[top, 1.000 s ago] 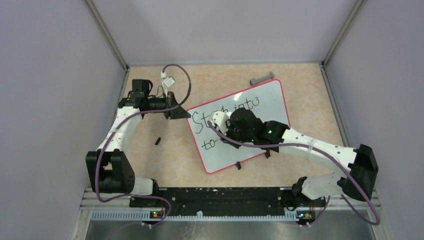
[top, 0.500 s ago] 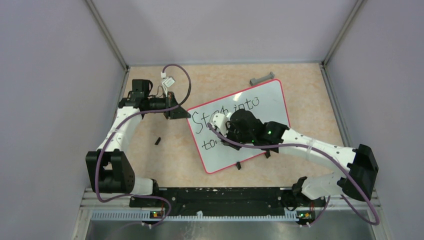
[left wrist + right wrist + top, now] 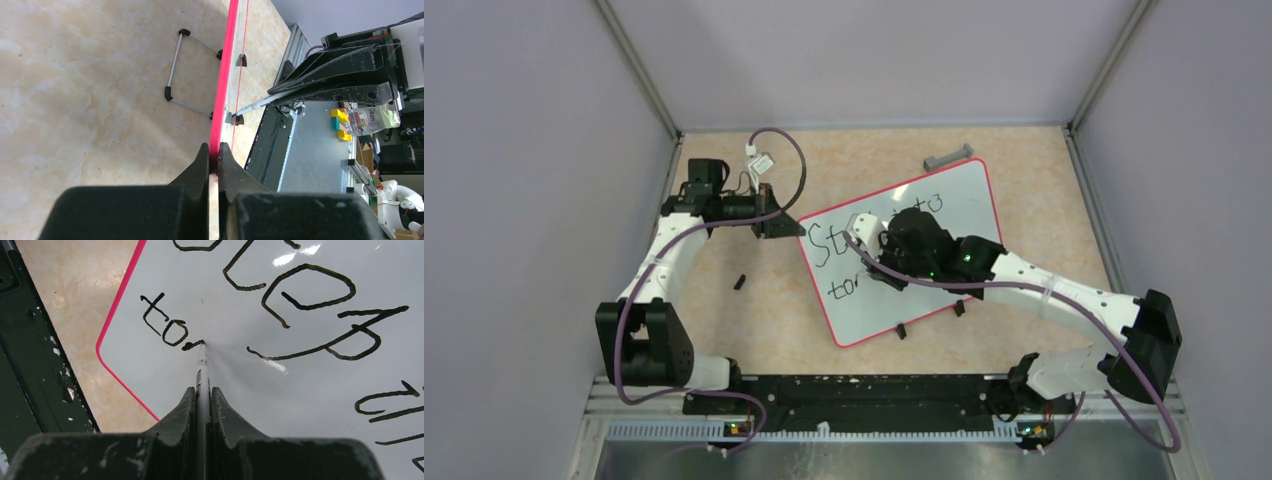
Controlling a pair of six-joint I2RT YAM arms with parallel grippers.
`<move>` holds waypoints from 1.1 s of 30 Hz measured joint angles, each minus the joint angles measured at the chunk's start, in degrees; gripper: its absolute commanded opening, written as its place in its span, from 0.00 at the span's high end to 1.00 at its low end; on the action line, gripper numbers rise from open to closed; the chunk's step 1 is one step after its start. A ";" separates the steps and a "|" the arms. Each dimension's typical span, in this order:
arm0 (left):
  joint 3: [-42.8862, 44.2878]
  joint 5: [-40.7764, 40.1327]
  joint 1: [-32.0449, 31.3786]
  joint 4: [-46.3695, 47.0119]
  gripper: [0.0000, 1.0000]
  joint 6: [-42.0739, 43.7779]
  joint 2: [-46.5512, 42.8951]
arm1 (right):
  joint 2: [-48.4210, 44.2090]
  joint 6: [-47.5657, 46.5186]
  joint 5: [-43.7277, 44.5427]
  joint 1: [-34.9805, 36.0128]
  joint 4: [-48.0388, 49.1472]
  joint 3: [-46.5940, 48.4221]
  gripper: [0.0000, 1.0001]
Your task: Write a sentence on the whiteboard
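The whiteboard [image 3: 969, 200] lies tilted on the table. The sentence [image 3: 839, 245] reads "Step into" on its first line, with "to" and a short new stroke [image 3: 192, 345] below. My left gripper [image 3: 779, 222] is shut on the board's pink rim [image 3: 223, 75] at its left corner, jaws pinching the edge [image 3: 214, 156]. My right gripper [image 3: 879, 268] is over the board and shut on a thin marker [image 3: 202, 371]. The marker's tip touches the board just right of the "to" [image 3: 165, 325]. The right wrist hides part of the lettering in the top view.
A grey bar [image 3: 949, 157] lies beyond the board's far edge. A small black piece [image 3: 739, 282] lies on the table left of the board. Two black clips [image 3: 902, 331] sit on the board's near edge. A wire stand [image 3: 180, 70] shows under the board.
My right arm has shifted slightly up and to the right over the board, and a short stroke has appeared after "to". The left arm has not moved.
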 measured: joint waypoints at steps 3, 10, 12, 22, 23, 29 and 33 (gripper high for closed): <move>0.00 0.00 0.00 0.00 1.00 0.00 0.00 | 0.00 -0.02 -0.04 -0.07 -0.02 0.00 1.00; 0.00 0.00 0.00 -0.02 1.00 0.00 0.00 | -0.61 -0.26 -0.02 -0.15 -0.11 -0.59 1.00; 0.00 0.00 0.00 -0.04 1.00 0.00 0.00 | -1.16 -0.28 -0.11 -0.20 -0.35 -1.51 1.00; 0.00 0.02 0.00 -0.04 1.00 0.00 0.02 | -1.49 -0.28 -1.29 -0.17 -1.70 -2.75 1.00; 0.00 0.02 0.00 -0.04 1.00 0.00 0.02 | -1.49 -0.28 -1.27 -0.17 -1.70 -2.75 1.00; 0.00 0.02 0.00 -0.04 1.00 0.00 0.02 | -1.16 -0.24 -0.98 -0.20 -1.99 -1.95 1.00; 0.00 0.07 0.00 -0.04 1.00 0.00 0.02 | -0.72 -0.24 -0.04 -0.33 -1.51 -0.37 1.00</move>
